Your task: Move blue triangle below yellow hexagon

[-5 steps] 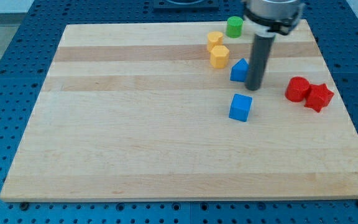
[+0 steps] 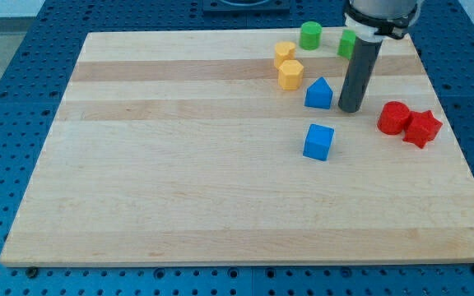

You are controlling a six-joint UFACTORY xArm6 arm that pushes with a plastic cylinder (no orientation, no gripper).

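Observation:
The blue triangle (image 2: 319, 94) lies on the wooden board (image 2: 179, 164), just below and to the right of the yellow hexagon (image 2: 290, 74). My tip (image 2: 351, 108) stands to the right of the blue triangle, with a small gap between them. A second yellow block (image 2: 284, 54) sits just above the hexagon, touching it.
A blue cube (image 2: 318, 141) lies below the triangle. A green cylinder (image 2: 309, 35) stands near the board's top edge, and another green block (image 2: 348, 43) shows partly behind the rod. A red cylinder (image 2: 394, 117) and a red star (image 2: 422, 127) sit at the right.
My tip has moved right and slightly up, away from the blue triangle, uncovering it and a second green block. The blocks have not moved.

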